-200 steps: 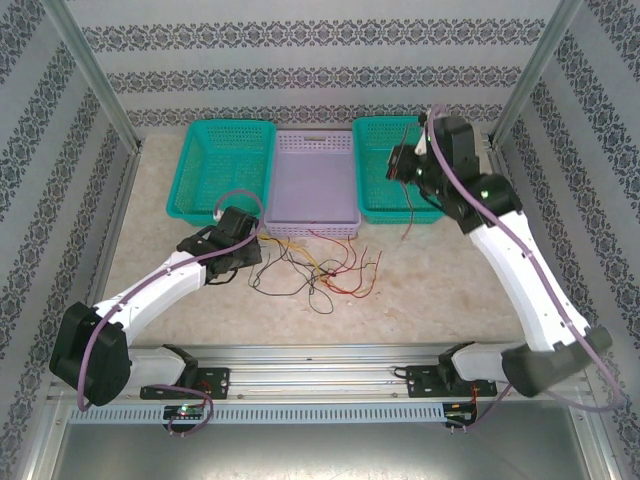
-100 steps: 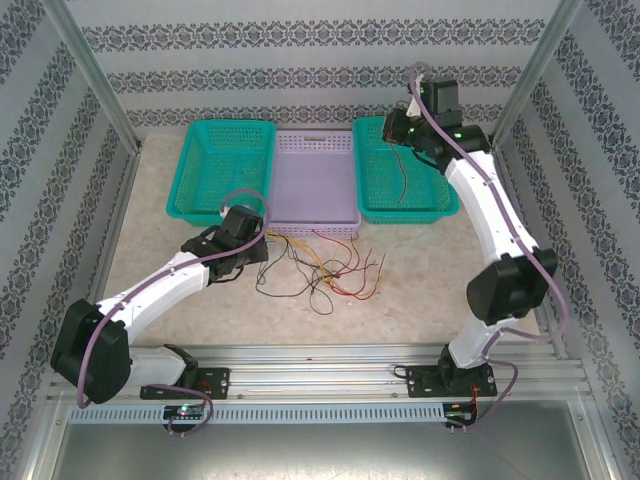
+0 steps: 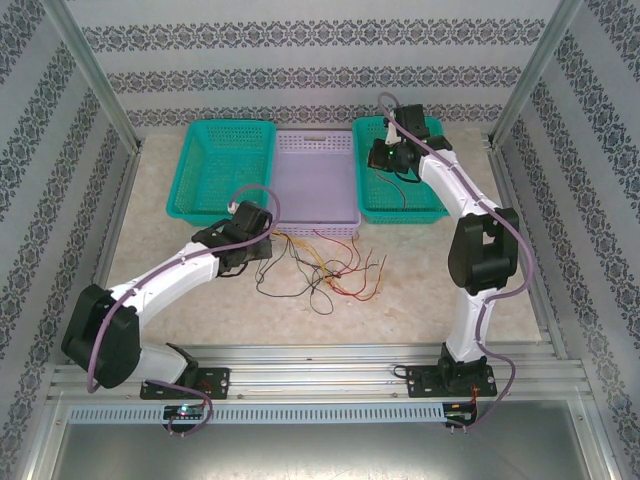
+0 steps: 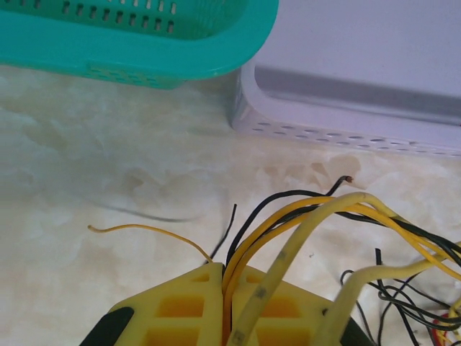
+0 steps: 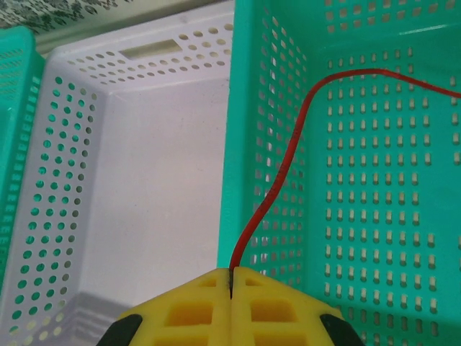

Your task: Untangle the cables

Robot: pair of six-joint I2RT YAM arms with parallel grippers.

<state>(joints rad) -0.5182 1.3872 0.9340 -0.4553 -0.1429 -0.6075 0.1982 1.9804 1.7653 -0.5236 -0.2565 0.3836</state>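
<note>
A tangle of black, yellow and red cables [image 3: 322, 268] lies on the table in front of the lavender basket. My left gripper [image 3: 262, 238] sits at the tangle's left end, shut on a bundle of yellow and black cables [image 4: 288, 216] that rise from between its yellow fingers [image 4: 180, 306]. My right gripper [image 3: 380, 157] hangs over the left part of the right teal basket [image 3: 432, 212], shut on a single red cable [image 5: 277, 180] that curves up and to the right over the basket's floor.
Three baskets stand in a row at the back: a teal basket [image 3: 190, 205] on the left, the lavender basket [image 3: 300, 228] in the middle, the second teal one on the right. Metal frame posts and patterned walls enclose the table.
My right arm swung left and folded upright, lowering the red cable over the right basket's left part. My left gripper shifted slightly right, still holding the bundle.
</note>
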